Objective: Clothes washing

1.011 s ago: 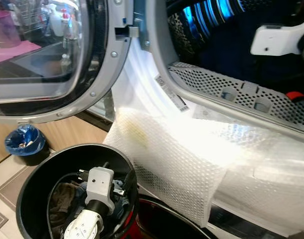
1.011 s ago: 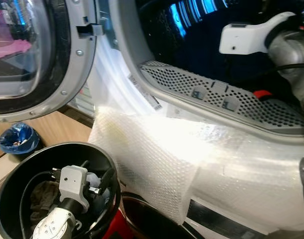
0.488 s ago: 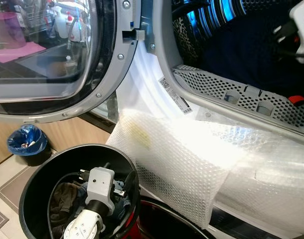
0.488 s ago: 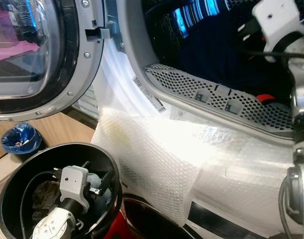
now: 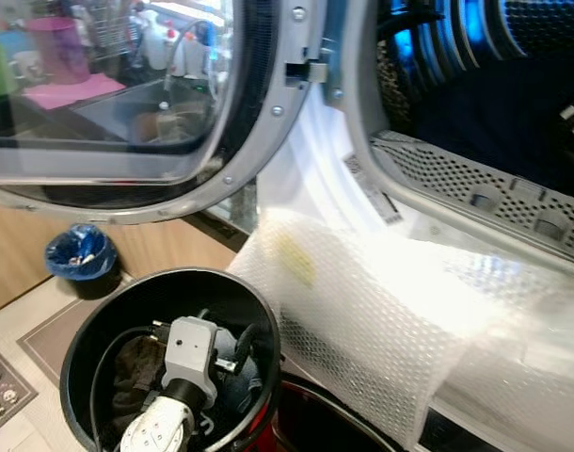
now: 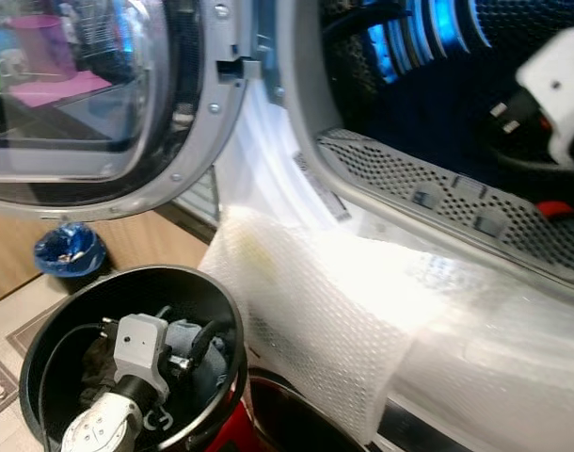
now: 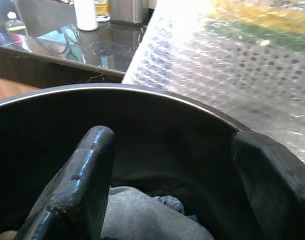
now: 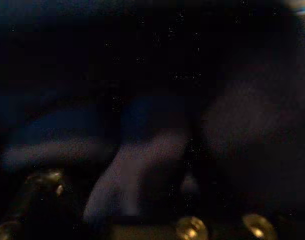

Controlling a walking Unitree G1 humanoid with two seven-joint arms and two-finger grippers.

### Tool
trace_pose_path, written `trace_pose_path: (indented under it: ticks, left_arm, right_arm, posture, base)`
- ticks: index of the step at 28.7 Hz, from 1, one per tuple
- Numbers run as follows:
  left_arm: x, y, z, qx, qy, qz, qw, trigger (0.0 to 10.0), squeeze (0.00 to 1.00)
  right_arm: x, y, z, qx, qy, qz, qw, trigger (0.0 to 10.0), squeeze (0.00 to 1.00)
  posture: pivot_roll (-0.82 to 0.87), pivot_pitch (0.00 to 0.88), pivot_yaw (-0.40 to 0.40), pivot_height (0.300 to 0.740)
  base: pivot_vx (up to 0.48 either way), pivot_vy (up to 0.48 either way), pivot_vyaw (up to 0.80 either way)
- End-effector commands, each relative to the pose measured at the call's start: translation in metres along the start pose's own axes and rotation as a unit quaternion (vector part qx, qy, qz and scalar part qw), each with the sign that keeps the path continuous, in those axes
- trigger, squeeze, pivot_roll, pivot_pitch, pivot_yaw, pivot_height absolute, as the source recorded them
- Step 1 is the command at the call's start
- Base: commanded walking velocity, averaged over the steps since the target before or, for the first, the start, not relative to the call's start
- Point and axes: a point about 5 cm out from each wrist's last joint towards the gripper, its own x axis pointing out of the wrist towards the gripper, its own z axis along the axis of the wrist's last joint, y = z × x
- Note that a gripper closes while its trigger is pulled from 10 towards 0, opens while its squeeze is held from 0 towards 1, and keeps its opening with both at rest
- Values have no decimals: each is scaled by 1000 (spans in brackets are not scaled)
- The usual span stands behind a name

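While the washer door (image 5: 127, 104) stands wide open and the right gripper (image 6: 550, 104) reaches into the dark drum (image 6: 428, 85), where I cannot tell how its fingers stand, clothes (image 6: 188, 344) are left in the black bucket (image 5: 89, 339), so loading looks only partly done. The left gripper (image 7: 167, 190) hangs inside that bucket with its fingers spread, empty, and the grey cloth (image 7: 142, 217) lies just beneath and between them.

The right tool's fingers are lost in the dark drum (image 6: 456, 104), and its wrist view is too dark and blurred to read. The black bucket (image 5: 99, 330) is cut off by the bottom edge, its clothes (image 7: 142, 220) mostly hidden behind the left tool (image 7: 172, 200)
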Motion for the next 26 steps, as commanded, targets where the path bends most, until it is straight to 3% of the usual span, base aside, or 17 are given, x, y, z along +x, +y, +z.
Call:
trace_pose_path:
  ticks: [1,6,8,12,15,17,19,22,26]
  left_arm:
    - [0,-3,-2,-10,6,-12,1000,10000,0]
    - [0,-1,-1,-7,7,-10,1000,10000,0]
    - [0,-1,-1,-7,7,-10,1000,10000,0]
    - [0,-1,-1,-7,7,-13,1000,10000,0]
    - [0,-1,-1,-6,7,-14,1000,10000,0]
    - [0,0,-1,-5,8,-14,1000,10000,0]
    - [0,0,-1,-5,8,-14,1000,10000,0]
    - [1,0,-2,-5,9,-17,1000,10000,0]
    - [3,-2,-1,-5,8,-22,1000,10000,0]
  right_arm:
    - [-19,-6,-17,7,39,-5,999,10000,0]
    - [-42,-8,-34,28,77,-43,996,10000,0]
    - [-42,-8,-34,28,77,-43,996,10000,0]
    - [-53,1,-29,51,44,-40,997,10000,0]
    - [-60,1,-30,56,44,-37,997,10000,0]
    - [-71,1,-26,77,12,-24,997,10000,0]
    - [-71,1,-26,77,12,-24,997,10000,0]
    - [-88,1,-22,119,-35,-11,992,10000,0]
    - [-96,5,-21,127,-59,4,990,10000,0]
  posture:
    - [-58,89,4,740]
    - [-65,93,9,740]
    - [-65,93,9,740]
    - [-69,91,14,740]
    - [-69,91,14,740]
    - [-77,91,17,740]
    - [-77,91,17,740]
    - [-90,88,22,740]
    - [-91,84,24,740]
  base:
    - [0,0,0]
    - [0,0,0]
    - [0,0,0]
    - [0,0,0]
    - [0,0,0]
    - [0,0,0]
    - [0,0,0]
    - [0,0,0]
    - [0,0,0]
